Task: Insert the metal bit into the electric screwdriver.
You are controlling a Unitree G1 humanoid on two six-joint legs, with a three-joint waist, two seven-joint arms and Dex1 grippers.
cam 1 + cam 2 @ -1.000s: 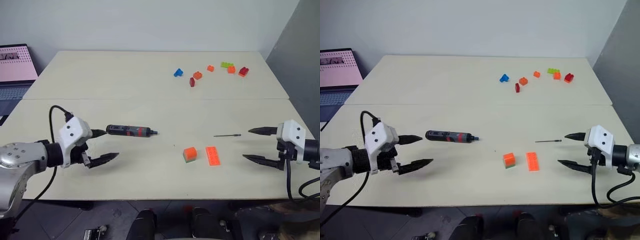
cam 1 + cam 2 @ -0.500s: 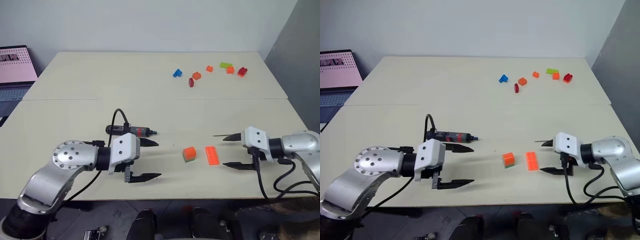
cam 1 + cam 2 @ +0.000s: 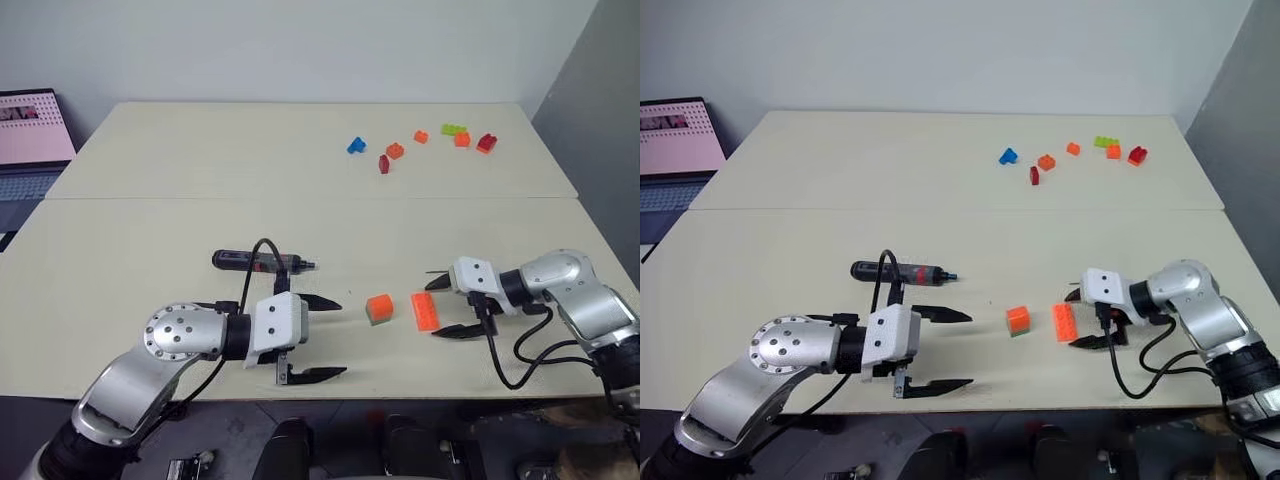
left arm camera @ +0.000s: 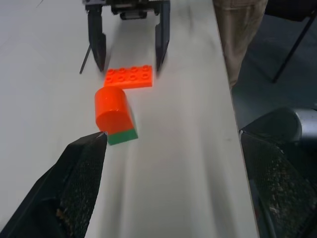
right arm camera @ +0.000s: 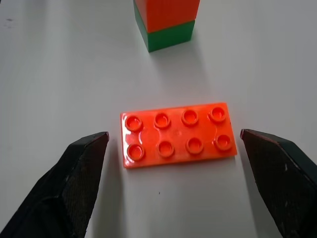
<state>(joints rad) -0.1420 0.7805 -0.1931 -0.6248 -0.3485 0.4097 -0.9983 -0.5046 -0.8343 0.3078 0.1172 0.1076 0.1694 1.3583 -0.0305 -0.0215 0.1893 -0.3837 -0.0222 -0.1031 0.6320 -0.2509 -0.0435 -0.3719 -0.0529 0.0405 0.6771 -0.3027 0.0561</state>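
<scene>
The electric screwdriver [image 3: 262,262], black with a red-and-grey band, lies flat on the table, tip pointing right. My left gripper [image 3: 325,338] stands open in front of it and to its right, nothing between its fingers, aimed at an orange-and-green brick [image 3: 378,308]. My right gripper [image 3: 440,308] is open, its fingers on either side of a flat orange brick [image 5: 177,134] without touching it. The metal bit [image 4: 86,59], a thin dark rod, lies on the table just beyond the right gripper's far finger.
Several coloured bricks [image 3: 420,145] are scattered at the table's back right. A laptop [image 3: 30,140] sits off the left side. The table's front edge [image 3: 400,395] runs close under both grippers. A seam [image 3: 300,197] crosses the table.
Both arms swung inward. The left gripper moved right, past the screwdriver's front, toward the orange-and-green brick. The right gripper moved left and down to flank the flat orange brick. Both stayed open.
</scene>
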